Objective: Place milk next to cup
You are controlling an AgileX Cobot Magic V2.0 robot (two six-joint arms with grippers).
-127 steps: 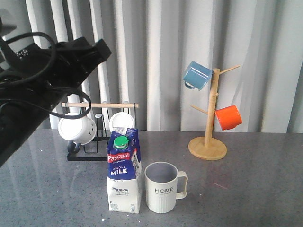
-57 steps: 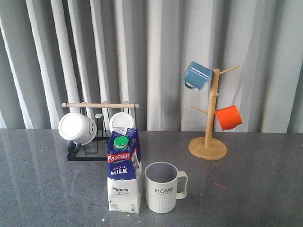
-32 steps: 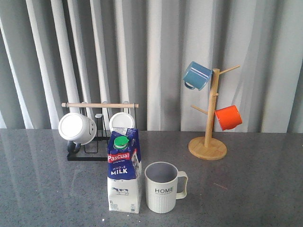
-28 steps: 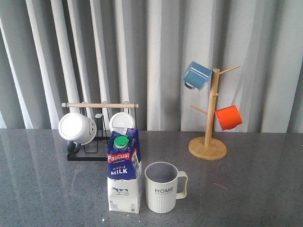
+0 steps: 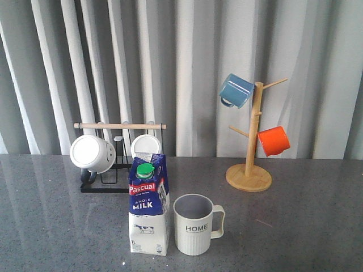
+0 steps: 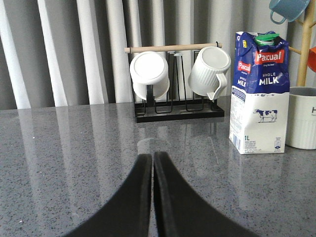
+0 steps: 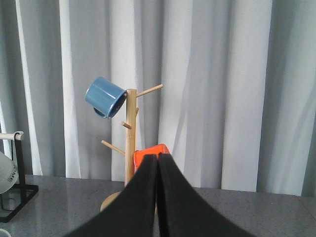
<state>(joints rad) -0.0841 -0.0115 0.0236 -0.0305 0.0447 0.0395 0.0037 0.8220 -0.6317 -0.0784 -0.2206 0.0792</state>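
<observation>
The milk carton (image 5: 148, 207) stands upright on the grey table, close to the left side of the ribbed HOME cup (image 5: 196, 225), with a small gap between them. In the left wrist view the milk (image 6: 258, 98) stands ahead to the right, with the cup's edge (image 6: 302, 118) just beyond it. My left gripper (image 6: 152, 157) is shut and empty, low over the table, well short of the carton. My right gripper (image 7: 158, 157) is shut and empty, pointing toward the mug tree. Neither gripper shows in the front view.
A black rack with a wooden bar (image 5: 120, 126) holds two white mugs (image 5: 92, 153) behind the milk. A wooden mug tree (image 5: 249, 170) at the back right carries a blue mug (image 5: 236, 90) and an orange mug (image 5: 273, 140). Curtains hang behind the table.
The left arm, which filled the upper left of the front view 2.2 s ago, has left that view. The milk and cup have not moved.
</observation>
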